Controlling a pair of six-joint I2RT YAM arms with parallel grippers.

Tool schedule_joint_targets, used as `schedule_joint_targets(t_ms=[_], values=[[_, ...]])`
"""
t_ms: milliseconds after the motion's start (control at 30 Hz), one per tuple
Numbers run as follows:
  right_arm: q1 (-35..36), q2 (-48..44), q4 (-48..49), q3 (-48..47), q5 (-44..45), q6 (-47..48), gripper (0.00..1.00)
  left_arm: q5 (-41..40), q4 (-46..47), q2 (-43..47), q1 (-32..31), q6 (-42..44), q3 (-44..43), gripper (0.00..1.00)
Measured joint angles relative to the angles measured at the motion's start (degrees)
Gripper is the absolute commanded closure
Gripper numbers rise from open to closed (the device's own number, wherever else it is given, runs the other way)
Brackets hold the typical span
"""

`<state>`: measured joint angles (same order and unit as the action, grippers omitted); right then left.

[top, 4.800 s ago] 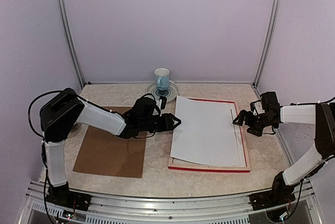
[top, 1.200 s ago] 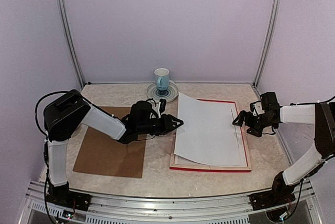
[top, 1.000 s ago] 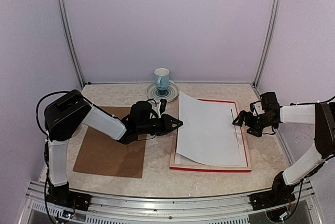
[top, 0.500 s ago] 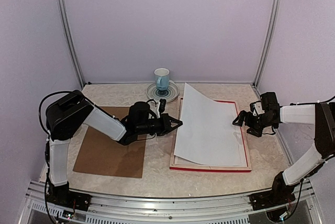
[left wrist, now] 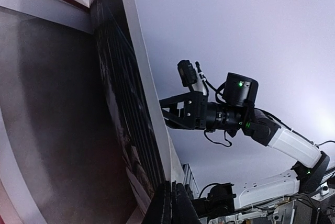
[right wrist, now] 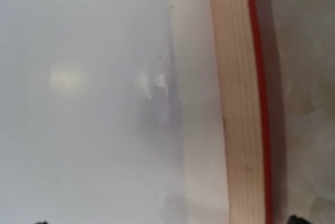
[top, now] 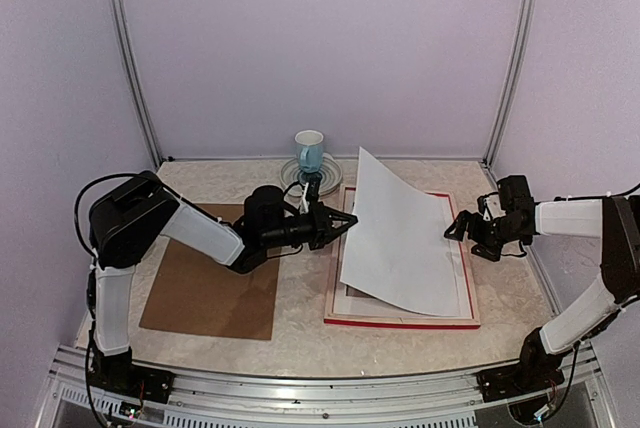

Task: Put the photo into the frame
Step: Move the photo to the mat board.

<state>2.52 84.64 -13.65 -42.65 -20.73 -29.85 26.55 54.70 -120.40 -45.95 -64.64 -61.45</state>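
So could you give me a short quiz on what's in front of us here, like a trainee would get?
1. True or false: the left tool is pinched shut on one edge of the photo, tilting it up off the frame.
2. Which thing stands just beyond the frame's far left corner? A) a mug B) a bottle C) a stapler
3. Fill in: the right tool, beside the frame's right side, holds nothing and its jaws stand ____.

Key: 1 true; 2 A; 3 open.

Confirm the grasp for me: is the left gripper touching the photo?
Touching. In the left wrist view the photo runs edge-on into the shut left gripper; the top view agrees.
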Motion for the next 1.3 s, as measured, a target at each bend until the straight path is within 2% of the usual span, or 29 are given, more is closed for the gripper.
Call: schedule_joint_targets(t_ms=[167, 267, 400, 533, 1300], values=[[-0.26, -1.97, 0.07, 0.0, -2.05, -0.24, 0.01, 0.55, 3.3, 0.11, -0.07, -2.01, -0.46, 0.95], [-0.74, -3.96, 0.15, -0.02, -3.39, -0.28, 0.01, 0.59, 7.76, -0.72, 0.59, -3.72, 2.82, 0.94], [-0.94, -4.83, 0.13, -0.07, -4.13, -0.26, 0.01, 1.01, 14.71, -6.67, 1.92, -8.24, 7.93, 0.91], [-0.94, -4.83, 0.11, -0.07, -4.39, -0.28, 0.01, 1.42, 15.87, -10.73, 2.32, -10.54, 9.03, 0.9], [-0.94, -4.81, -0.35, -0.83, -4.04, -0.63, 0.01, 1.53, 4.13, -9.81, 0.15, -6.23, 0.76, 0.81]])
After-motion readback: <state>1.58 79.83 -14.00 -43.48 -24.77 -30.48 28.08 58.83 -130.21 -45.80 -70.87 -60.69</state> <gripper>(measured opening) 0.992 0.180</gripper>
